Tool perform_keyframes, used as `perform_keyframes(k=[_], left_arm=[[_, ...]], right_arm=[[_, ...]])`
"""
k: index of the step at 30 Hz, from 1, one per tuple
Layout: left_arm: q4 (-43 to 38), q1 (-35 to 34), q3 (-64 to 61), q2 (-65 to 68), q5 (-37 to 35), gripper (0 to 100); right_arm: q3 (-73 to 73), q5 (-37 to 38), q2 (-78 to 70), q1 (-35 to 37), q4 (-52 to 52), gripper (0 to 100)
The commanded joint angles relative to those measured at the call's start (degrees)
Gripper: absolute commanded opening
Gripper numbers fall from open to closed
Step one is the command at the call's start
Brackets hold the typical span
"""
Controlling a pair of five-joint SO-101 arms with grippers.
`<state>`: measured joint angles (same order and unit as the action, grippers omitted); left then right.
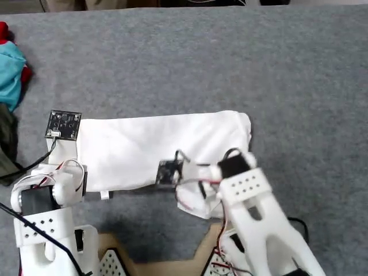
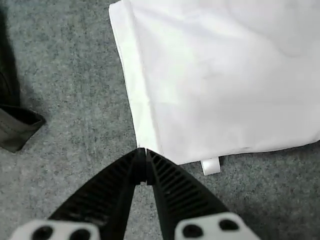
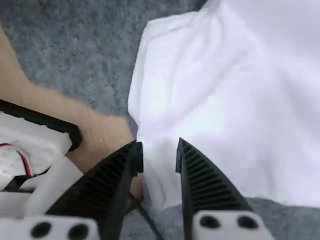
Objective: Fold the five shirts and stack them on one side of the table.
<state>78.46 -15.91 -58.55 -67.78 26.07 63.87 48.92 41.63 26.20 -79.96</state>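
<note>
A white shirt [image 1: 155, 149] lies folded into a long band across the middle of the grey table [image 1: 230, 63]. My left gripper [image 2: 145, 156] is shut, and its tips meet right at the shirt's [image 2: 220, 80] near left corner hem. Whether cloth is pinched between them I cannot tell. In the high view that gripper [image 1: 84, 183] sits at the band's near left corner. My right gripper [image 3: 157, 150] is open just above the white shirt [image 3: 235, 95], and the cloth's bunched near edge lies between its fingers. The right arm [image 1: 247, 190] covers the shirt's near right part.
Other garments are piled at the table's left edge: a teal one [image 1: 10, 69], some red, and a dark olive one [image 1: 7, 144], which is also beside the left gripper [image 2: 12, 125]. A tan board [image 1: 167, 259] with the arm bases lines the front edge [image 3: 100, 135].
</note>
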Motion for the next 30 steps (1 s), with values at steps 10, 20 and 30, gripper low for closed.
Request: perform_keyframes(k=[10, 20, 30], left_arm=[[0.4, -0.5, 0.3, -0.7, 0.4, 2], [0.4, -0.4, 0.3, -0.6, 0.4, 2], [0.7, -0.3, 0.3, -0.6, 0.4, 2]], right_arm=[[11.2, -2.5, 2.8, 4.9, 14.9, 13.8], [17.7, -3.4, 2.8, 4.7, 21.9, 13.6], [17.7, -3.7, 2.7, 4.5, 21.7, 1.2]])
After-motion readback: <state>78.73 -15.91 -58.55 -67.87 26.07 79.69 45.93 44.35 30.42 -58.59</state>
